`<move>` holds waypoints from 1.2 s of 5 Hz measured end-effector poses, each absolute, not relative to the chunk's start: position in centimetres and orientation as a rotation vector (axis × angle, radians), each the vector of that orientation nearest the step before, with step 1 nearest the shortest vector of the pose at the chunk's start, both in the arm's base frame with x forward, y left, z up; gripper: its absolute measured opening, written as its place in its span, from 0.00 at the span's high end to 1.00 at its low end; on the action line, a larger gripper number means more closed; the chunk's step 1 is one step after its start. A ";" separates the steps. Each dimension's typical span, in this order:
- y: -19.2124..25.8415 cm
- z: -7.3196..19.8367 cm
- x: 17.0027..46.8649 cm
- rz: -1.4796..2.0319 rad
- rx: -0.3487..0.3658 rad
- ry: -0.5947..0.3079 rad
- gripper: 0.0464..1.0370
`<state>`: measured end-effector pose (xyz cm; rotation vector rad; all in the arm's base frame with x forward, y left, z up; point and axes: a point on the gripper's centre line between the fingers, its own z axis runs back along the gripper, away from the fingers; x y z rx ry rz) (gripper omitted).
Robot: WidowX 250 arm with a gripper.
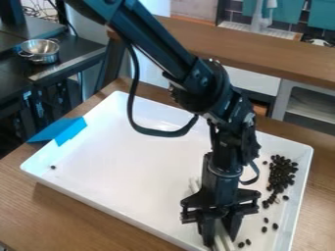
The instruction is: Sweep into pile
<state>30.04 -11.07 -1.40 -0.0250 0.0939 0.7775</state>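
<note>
One white tool (226,240) pinched between two fingers of one black gripper (220,240), held low at near edge of one white tray (131,208). Dark beans (281,174) crowded along tray's right side, too many overlapped to be counted exactly; five spread loosely beside gripper, one isolated at left end. One blue sheet (59,131) draped over left rim. Tray supported by one wooden table (72,208).
</note>
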 end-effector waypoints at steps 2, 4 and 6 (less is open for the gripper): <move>-12.4 -1.2 32.6 0.821 -0.076 0.098 0.66; -12.2 -0.9 35.1 0.814 -0.072 0.097 0.66; -12.1 -1.2 34.8 0.542 -0.021 0.061 0.66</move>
